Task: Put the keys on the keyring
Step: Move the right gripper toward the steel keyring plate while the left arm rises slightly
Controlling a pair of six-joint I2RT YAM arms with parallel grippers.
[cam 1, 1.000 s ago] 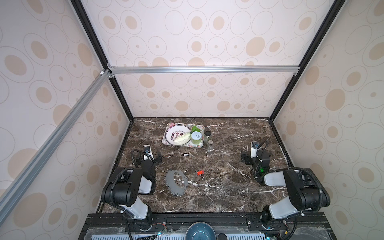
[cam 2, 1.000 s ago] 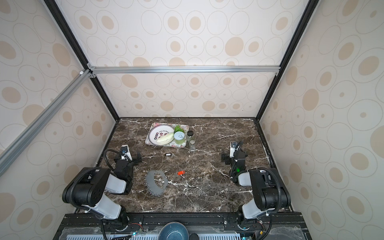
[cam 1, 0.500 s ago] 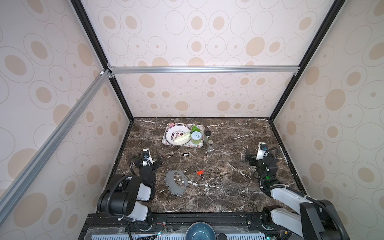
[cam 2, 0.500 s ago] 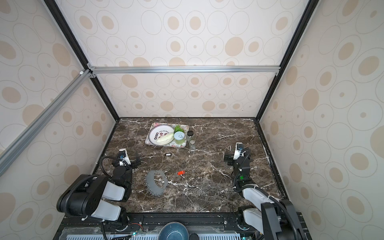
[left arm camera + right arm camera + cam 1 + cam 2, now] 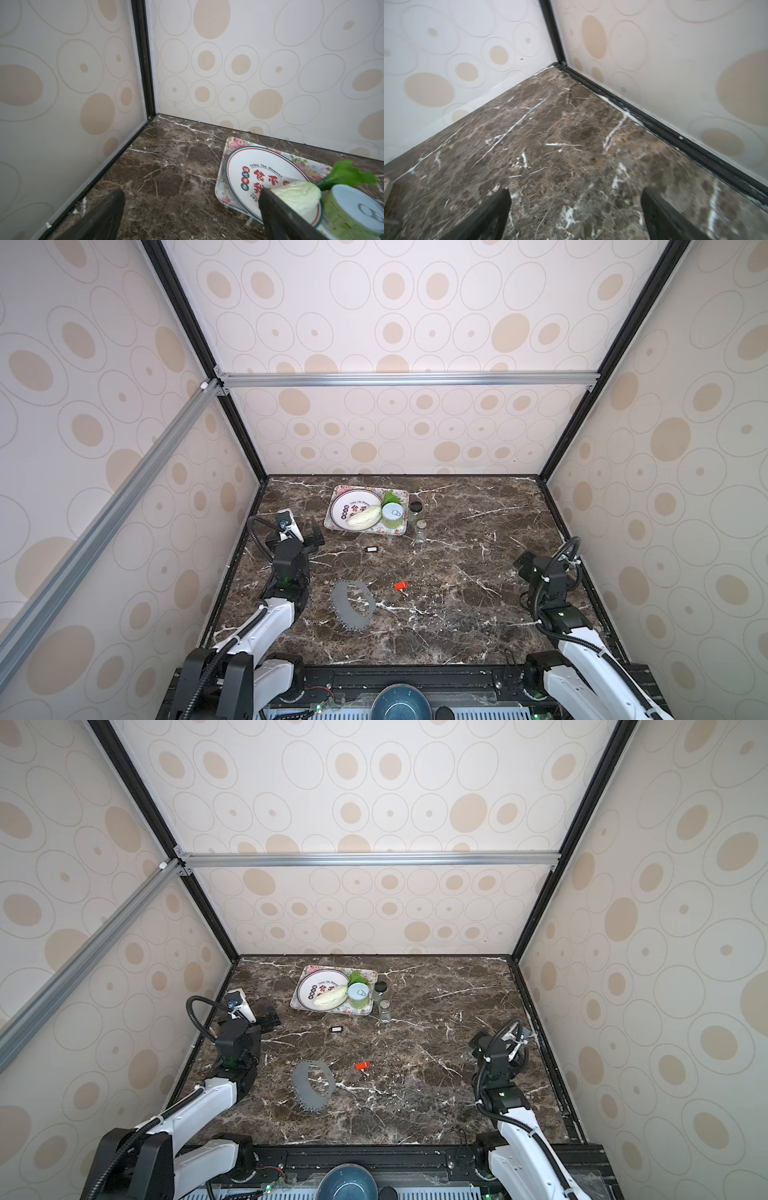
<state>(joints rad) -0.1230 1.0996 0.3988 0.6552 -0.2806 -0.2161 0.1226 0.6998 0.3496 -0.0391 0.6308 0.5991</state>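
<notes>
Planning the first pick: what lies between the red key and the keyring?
Nothing: both top views show only bare tabletop between the red key and the keyring, which lie apart.

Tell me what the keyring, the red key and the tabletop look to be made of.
Keyring: flat matte grey sheet, perhaps rubber or plastic; no shine, dark toothed edge.
Red key: likely plastic, judging by its bright uniform colour; too small to be sure.
Tabletop: dark brown marble or marble-look laminate, with white veins and a faint sheen.

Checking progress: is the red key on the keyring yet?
Off. The red key lies loose on the table, apart from the keyring.
</notes>
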